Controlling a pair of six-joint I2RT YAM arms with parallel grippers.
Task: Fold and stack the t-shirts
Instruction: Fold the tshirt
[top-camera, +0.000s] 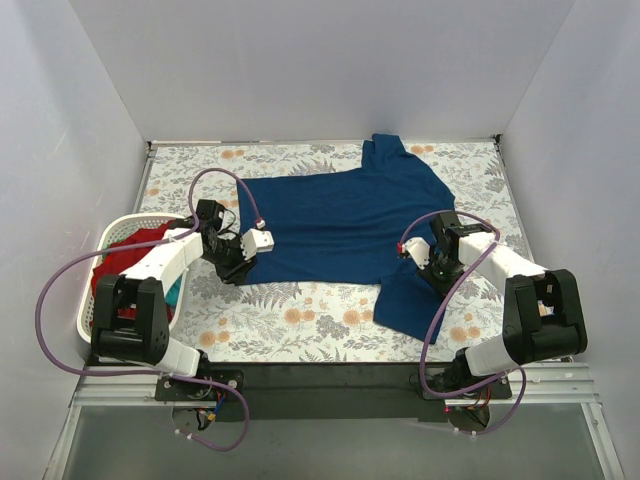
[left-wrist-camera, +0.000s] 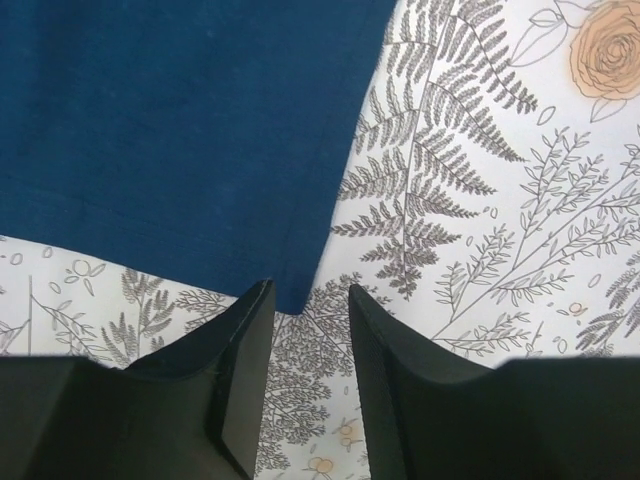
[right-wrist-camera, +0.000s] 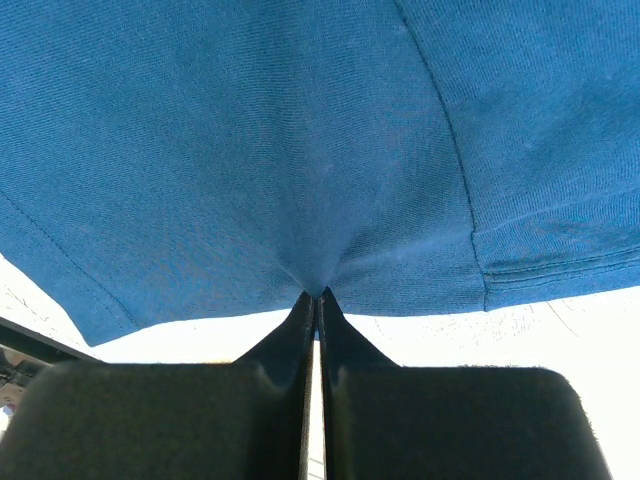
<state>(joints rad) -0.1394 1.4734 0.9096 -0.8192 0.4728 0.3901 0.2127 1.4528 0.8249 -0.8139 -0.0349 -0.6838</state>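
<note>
Right wrist view: the right tool (right-wrist-camera: 316, 296) is clenched, its fingertips pressed together on a pinch of the navy shirt (right-wrist-camera: 250, 150). The cloth puckers toward the tips, and a sleeve seam runs just right of the pinch.

Left wrist view: the left tool (left-wrist-camera: 310, 292) is released, jaws apart, with the shirt's hem corner lying just ahead of the gap. We cannot tell whether the tips touch the cloth. Beside that corner we see the fern-and-rose print of the table (left-wrist-camera: 480, 250).

Top view: the navy shirt is spread across the middle of the table, one sleeve pointing to the far edge and the other to the near edge by the right arm. We note a white basket (top-camera: 88, 300) at the table's left edge, just beside the left arm. It holds a red shirt (top-camera: 135, 245) and a teal shirt (top-camera: 175, 292).
</note>
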